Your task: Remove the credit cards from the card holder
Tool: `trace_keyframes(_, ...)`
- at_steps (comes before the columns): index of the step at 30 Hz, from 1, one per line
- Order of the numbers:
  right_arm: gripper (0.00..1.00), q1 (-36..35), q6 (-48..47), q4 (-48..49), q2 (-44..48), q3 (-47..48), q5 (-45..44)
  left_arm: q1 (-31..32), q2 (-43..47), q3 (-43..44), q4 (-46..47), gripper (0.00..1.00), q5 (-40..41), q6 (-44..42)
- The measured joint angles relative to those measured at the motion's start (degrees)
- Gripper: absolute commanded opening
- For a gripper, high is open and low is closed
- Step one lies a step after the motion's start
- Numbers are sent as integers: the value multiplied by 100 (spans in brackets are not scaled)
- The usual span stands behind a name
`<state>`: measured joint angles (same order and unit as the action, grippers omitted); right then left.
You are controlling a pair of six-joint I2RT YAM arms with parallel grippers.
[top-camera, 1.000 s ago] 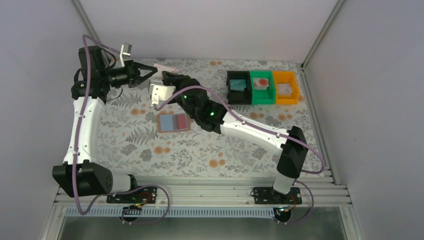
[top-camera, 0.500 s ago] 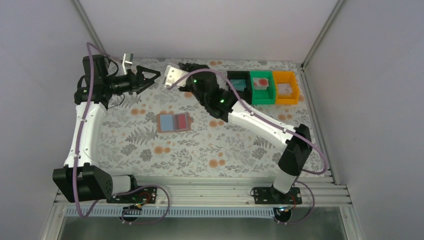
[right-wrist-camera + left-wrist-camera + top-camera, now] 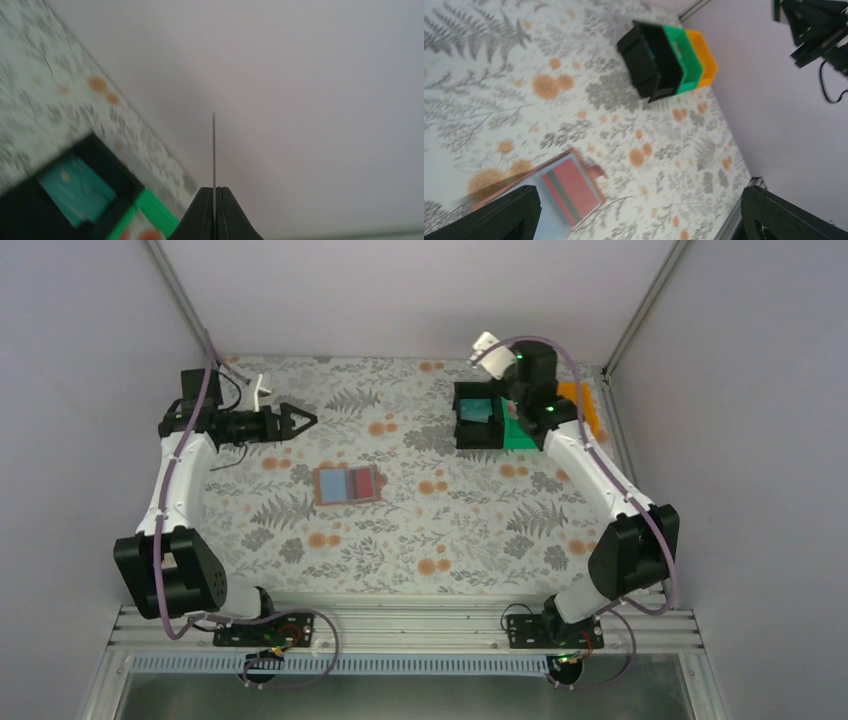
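Observation:
The card holder lies open on the floral table, salmon-edged, with a light blue left half and a red, dark-striped rectangle in its right half; the left wrist view has it low on the left. My left gripper hangs open and empty, up and to the left of the holder, with its fingers wide apart. My right gripper is shut on a whitish credit card, held high over the bins and seen edge-on. A teal card lies in the black bin.
A black bin, a green bin and an orange bin stand in a row at the back right, partly covered by my right arm. A white card with a red mark lies in the green bin. Grey walls close in the table.
My left gripper opened and moved down. My right gripper closed on the whitish card and swung it from beside the left gripper rightwards to above the bins.

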<state>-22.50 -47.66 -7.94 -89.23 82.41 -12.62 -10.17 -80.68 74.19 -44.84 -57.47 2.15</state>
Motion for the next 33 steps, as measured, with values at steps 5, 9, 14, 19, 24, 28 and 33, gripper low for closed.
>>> trace_keyframes(5, 4, 1196, -577, 254, 2, -857, 629, -20, -116, -393, -68, 100, 404, -822)
trace_keyframes(9, 4, 1910, -1226, 492, -44, -1440, 984, -184, -214, -557, -63, 100, 551, -1333)
trace_keyframes(14, 4, 2841, -2094, 1080, -400, -1565, 1567, -444, -457, -710, -87, 100, 667, -1799)
trace_keyframes(19, 4, 3296, -3136, 1248, -1158, -1287, 1891, -474, -542, -713, -116, 100, 730, -2092)
trace_keyframes(24, 4, 3434, -4087, 1261, -1725, -1154, 2133, -474, -546, -713, -149, 100, 758, -2304)
trace_keyframes(28, 4, 3591, -4701, 1239, -1731, -1163, 2396, -479, -601, -713, -164, 100, 761, -2404)
trace_keyframes(33, 4, 3849, -5346, 1217, -1646, -1259, 2667, -479, -721, -713, -186, 100, 785, -2446)
